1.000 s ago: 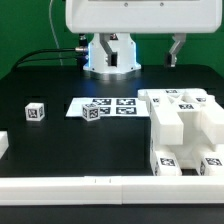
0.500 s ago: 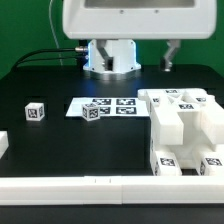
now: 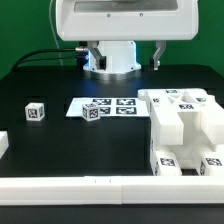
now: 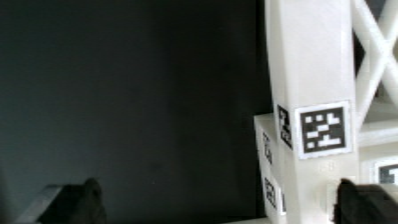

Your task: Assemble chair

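The chair parts lie on the black table. A big white blocky stack of tagged slabs and bars (image 3: 184, 124) sits at the exterior view's right. Two small tagged white cubes stand apart, one (image 3: 36, 111) at the left and one (image 3: 94, 111) on the edge of the marker board. My gripper (image 4: 219, 208) is open and empty, high above the table; its dark fingertips (image 4: 75, 205) show in the wrist view, with a tall white tagged part (image 4: 317, 110) at the right. In the exterior view both fingers show beside the arm's white body.
The marker board (image 3: 118, 104) lies flat mid-table in front of the arm's base (image 3: 110, 58). A long white border rail (image 3: 80, 188) runs along the front edge, and a short white piece (image 3: 3, 145) lies at the left edge.
The arm has swung toward the exterior view's left; the visible fingers have shifted left and slightly down. The parts on the table have not moved.
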`<state>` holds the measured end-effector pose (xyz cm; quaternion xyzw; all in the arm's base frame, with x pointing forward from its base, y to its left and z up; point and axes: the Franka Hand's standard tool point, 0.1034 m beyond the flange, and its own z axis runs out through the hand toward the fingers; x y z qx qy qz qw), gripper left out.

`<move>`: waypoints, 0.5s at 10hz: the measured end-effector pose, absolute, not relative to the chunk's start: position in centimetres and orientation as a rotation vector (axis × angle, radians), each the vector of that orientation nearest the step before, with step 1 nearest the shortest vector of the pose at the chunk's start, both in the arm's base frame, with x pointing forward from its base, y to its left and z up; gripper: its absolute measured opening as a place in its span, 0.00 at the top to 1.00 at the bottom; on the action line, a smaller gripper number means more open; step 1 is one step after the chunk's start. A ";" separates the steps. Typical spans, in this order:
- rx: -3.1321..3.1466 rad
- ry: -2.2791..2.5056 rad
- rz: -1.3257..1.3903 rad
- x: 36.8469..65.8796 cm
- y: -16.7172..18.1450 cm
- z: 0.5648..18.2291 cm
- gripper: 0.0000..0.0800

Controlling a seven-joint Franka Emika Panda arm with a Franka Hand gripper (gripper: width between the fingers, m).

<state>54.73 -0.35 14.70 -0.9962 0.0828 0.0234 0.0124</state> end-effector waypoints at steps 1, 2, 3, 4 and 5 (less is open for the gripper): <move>-3.105 0.258 0.073 54.7 -0.3 14.7 0.19; -3.105 0.261 0.076 54.6 -0.5 14.6 0.19; -3.077 0.326 0.109 53.1 -1.6 14.0 0.19; -3.053 0.396 0.141 51.8 -2.8 13.4 0.19; -3.031 0.463 0.166 51.0 -3.6 12.9 0.19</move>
